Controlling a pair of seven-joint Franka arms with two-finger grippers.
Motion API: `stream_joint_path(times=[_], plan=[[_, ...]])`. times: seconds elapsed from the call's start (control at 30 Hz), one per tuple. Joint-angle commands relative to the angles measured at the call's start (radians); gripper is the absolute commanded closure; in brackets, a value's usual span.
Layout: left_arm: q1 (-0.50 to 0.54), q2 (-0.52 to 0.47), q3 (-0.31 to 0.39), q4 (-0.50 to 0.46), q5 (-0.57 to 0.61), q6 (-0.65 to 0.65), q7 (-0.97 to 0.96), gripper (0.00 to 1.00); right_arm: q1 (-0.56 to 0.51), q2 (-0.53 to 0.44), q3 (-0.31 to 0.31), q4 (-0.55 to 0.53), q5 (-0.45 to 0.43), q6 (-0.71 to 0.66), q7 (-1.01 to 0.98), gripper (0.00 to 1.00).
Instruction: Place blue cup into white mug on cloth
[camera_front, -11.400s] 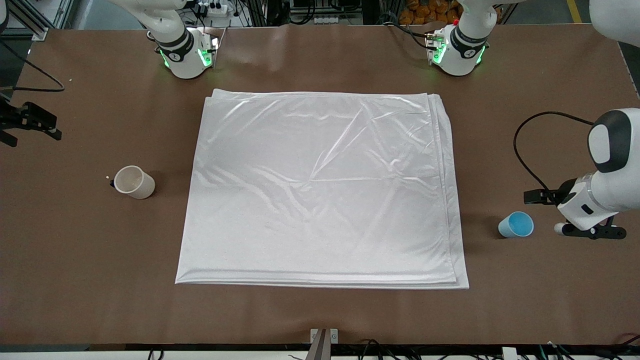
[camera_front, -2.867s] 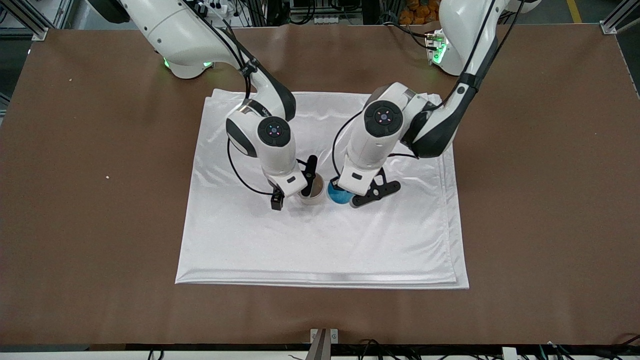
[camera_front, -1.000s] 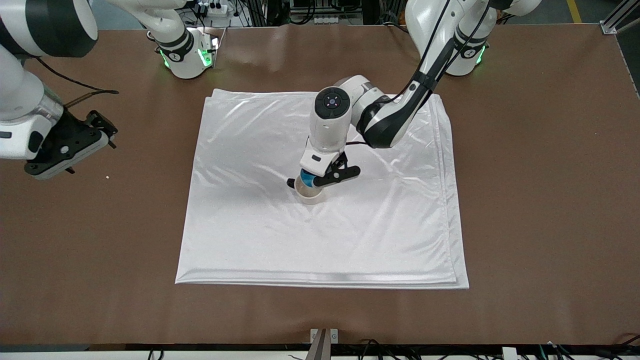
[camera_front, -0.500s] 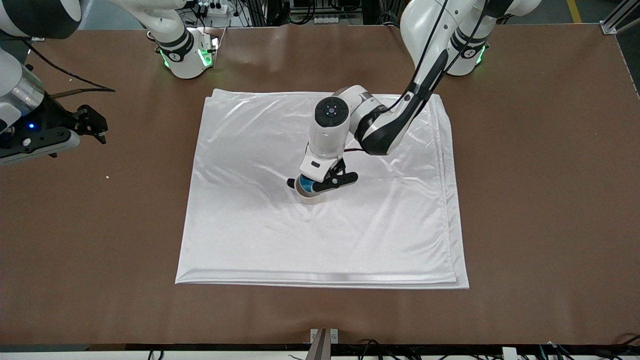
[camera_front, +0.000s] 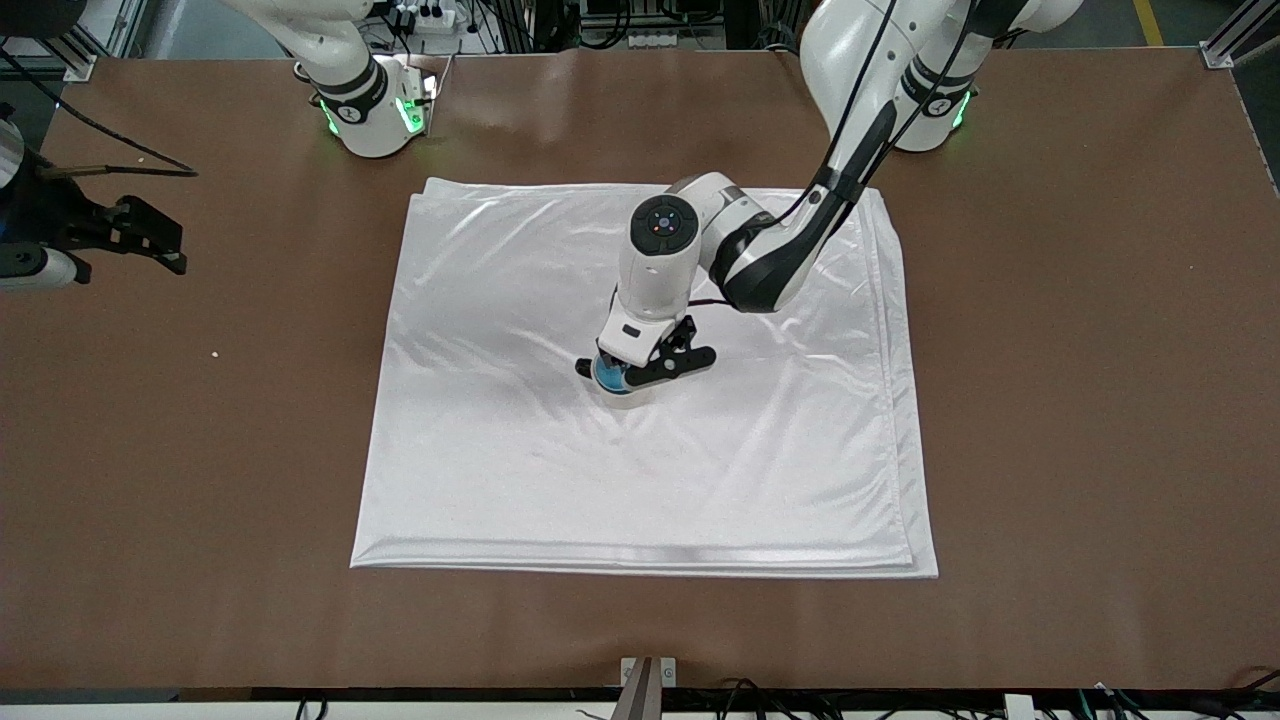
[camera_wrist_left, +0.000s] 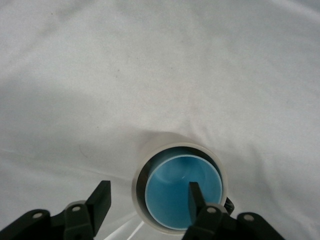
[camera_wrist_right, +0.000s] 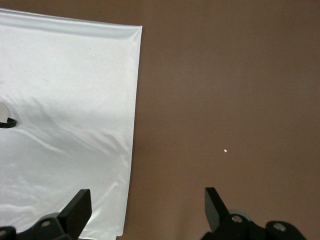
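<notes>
The blue cup (camera_front: 607, 374) sits inside the white mug (camera_front: 622, 394), which stands upright near the middle of the cloth (camera_front: 650, 480). My left gripper (camera_front: 630, 372) is low over the two, open. In the left wrist view the blue cup (camera_wrist_left: 182, 192) is nested in the mug (camera_wrist_left: 150, 150) on the cloth (camera_wrist_left: 160, 65). My left gripper (camera_wrist_left: 148, 202) has one finger over the cup's inside and the other outside the mug, gripping nothing. My right gripper (camera_front: 160, 240) is open and empty over bare table at the right arm's end.
The brown table (camera_front: 1080, 400) surrounds the cloth. In the right wrist view my right gripper (camera_wrist_right: 147, 202) is over the table beside the cloth's edge (camera_wrist_right: 65, 100). A small white speck (camera_wrist_right: 226, 151) lies on the table.
The left gripper has lowered the blue cup fully into the mug and opened its fingers. The right arm has drawn back toward its end of the table.
</notes>
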Motion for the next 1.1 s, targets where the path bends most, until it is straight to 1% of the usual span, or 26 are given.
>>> stream_joint_path(times=[0.0,0.17,0.43,0.57,0.97,1.07], plan=[[0.009,-0.015,0.012,0.013,0.038,-0.004,-0.015,0.0,-0.011,-0.021,0.009,-0.002,0.022,-0.029,0.088,0.0],[0.064,-0.037,0.053,0.005,0.049,-0.017,0.061,0.0,-0.013,-0.021,0.008,0.0,0.02,-0.029,0.085,0.0],[0.233,-0.035,0.054,-0.001,0.049,-0.023,0.223,0.0,-0.016,-0.018,0.011,0.024,0.013,-0.032,0.116,0.0],[0.3,-0.037,0.054,-0.003,0.049,-0.023,0.292,0.0,-0.011,-0.019,0.02,0.024,0.014,-0.071,0.111,0.0],[0.497,-0.045,0.049,-0.001,0.045,-0.024,0.543,0.0,-0.014,-0.031,0.014,0.023,0.022,-0.058,0.125,0.0],[0.547,-0.068,0.044,-0.004,0.04,-0.066,0.63,0.0,-0.014,-0.036,0.014,0.021,0.023,-0.05,0.127,0.0]])
